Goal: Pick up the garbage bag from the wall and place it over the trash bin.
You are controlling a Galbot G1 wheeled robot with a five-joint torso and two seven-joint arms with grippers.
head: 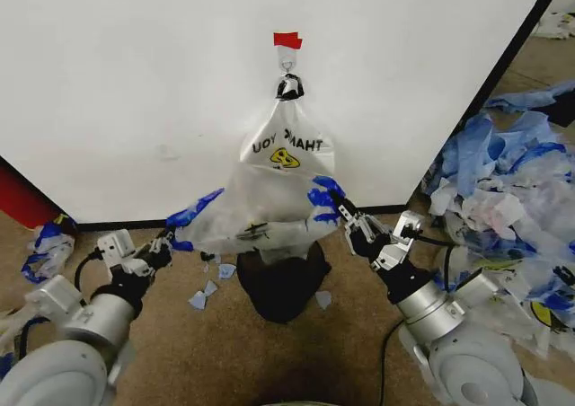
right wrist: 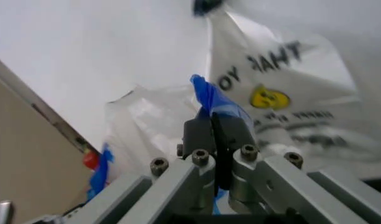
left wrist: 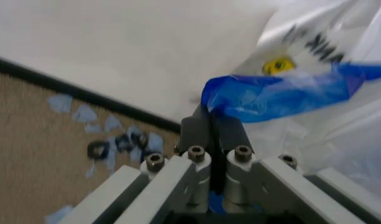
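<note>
1. The garbage bag is off the wall; another bag (head: 278,190) hangs by its top from the hook (head: 287,65) on the wall (head: 135,83), under a red tape patch (head: 287,39). So the lift-off is already done.
2. Both blue handles are gripped and drawn apart, opening the bag's mouth downward toward the floor.
3. The left pincer (head: 164,242) is clamped on the left handle at the bag's lower left corner. In the left wrist view its fingers (left wrist: 210,133) sit pressed together, with blue film bunched out beyond them.
4. The right pincer (head: 349,216) is closed likewise on the right handle, at the bag's lower right. The right wrist view shows the blue strip caught between its tips.
5. The trash bin (head: 283,285) stands on the floor directly below the spread bag, between the two arms, its rim partly hidden behind the plastic.
6. By my judgement, what is left is bringing the bag's mouth down around the bin's rim.
7. Blue-and-white plastic scraps (head: 503,190) lie heaped at the robot's right, apart from the work.
</note>
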